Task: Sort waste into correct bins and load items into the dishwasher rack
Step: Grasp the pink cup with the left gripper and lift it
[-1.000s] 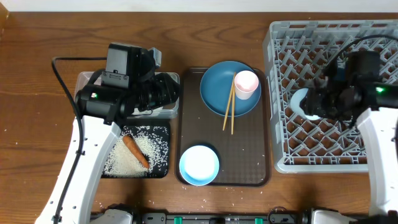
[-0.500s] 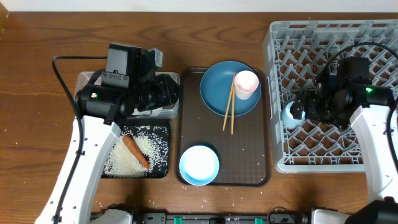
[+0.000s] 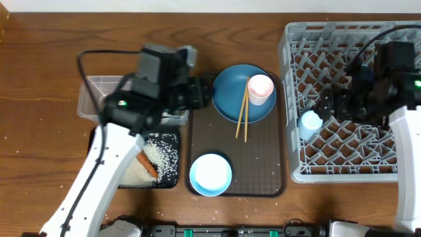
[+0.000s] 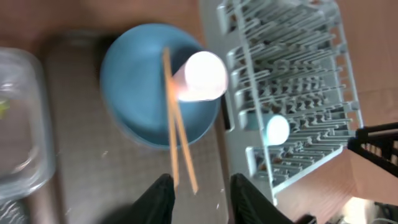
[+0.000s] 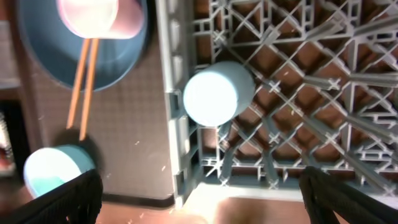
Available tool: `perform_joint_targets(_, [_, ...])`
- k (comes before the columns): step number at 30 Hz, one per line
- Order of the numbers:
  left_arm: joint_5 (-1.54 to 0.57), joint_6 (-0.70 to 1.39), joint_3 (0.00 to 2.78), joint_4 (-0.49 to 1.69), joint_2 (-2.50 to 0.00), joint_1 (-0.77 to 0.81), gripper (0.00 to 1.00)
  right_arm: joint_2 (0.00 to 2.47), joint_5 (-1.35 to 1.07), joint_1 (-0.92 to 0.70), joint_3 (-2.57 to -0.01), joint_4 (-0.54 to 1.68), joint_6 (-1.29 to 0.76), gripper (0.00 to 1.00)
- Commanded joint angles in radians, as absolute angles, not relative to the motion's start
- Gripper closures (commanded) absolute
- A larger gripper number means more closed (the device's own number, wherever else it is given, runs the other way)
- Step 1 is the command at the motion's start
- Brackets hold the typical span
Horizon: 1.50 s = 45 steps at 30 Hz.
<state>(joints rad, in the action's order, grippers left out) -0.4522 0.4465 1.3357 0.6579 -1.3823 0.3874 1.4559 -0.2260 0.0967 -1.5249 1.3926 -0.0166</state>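
clear tub (image 3: 97, 93) partly under left arm (image 3: 110, 153), dishwasher rack (image 3: 348, 41) cropped at right edge

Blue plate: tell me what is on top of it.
On the plate: a pink cup near the right rim and two chopsticks lying across, lower tips reaching onto the brown tray. Whatever is under the cup is hidden.

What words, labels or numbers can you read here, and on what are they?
No text can be read in any view.
The wrapper in the clear tub: a green-yellow patch of print, too blurred to read.
The dishwasher rack, blue plate, pink cup, light blue cup: no lettering visible.
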Motion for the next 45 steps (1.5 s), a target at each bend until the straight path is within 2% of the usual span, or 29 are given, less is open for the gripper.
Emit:
perform_joint_targets(1, [-0.377, 0.515, 1.346, 0.57, -1.449, 0.462, 0.65, 1.444, -0.275, 0.098, -1.551, 1.445, -0.003, 0.01])
perform_joint_targets(3, [-0.341, 0.534, 1.346, 0.488, -1.496, 0.508, 0.6, 1.444, -0.279, 0.097, -1.551, 1.487, -0.003, 0.01])
perform_joint_targets(6, [-0.224, 0.548, 1.346, 0.352, -1.587, 0.576, 0.44, 1.444, -0.277, 0.097, -1.55, 1.533, -0.002, 0.01])
perform_joint_targets(7, [-0.186, 0.548, 1.346, 0.318, -1.616, 0.592, 0.42, 1.444, -0.278, 0.098, -1.55, 1.546, -0.002, 0.01])
perform_joint_targets(10, [-0.1, 0.548, 1.346, 0.228, -1.712, 0.622, 0.41, 1.444, -0.277, 0.098, -1.55, 1.572, -0.002, 0.01])
perform_joint_targets(22, [-0.093, 0.556, 1.346, 0.162, -1.939, 0.628, 0.42, 1.444, -0.277, 0.098, -1.55, 1.576, -0.002, 0.01])
perform_joint_targets(24, [-0.093, 0.556, 1.346, 0.149, -1.95, 0.629, 0.45, 1.444, -0.278, 0.097, -1.55, 1.576, -0.002, 0.01])
perform_joint_targets(30, [-0.093, 0.556, 1.346, 0.132, -1.954, 0.63, 0.76, 1.444, -0.277, 0.097, -1.55, 1.576, -0.002, 0.01])
perform_joint_targets(32, [-0.093, 0.556, 1.346, 0.132, -1.954, 0.633, 0.8, 1.444, -0.277, 0.098, -1.55, 1.577, -0.002, 0.01])
perform_joint_targets(45, [-0.092, 0.556, 1.346, 0.122, -1.989, 0.658, 0.81, 1.444, -0.277, 0.098, -1.55, 1.584, -0.002, 0.01])
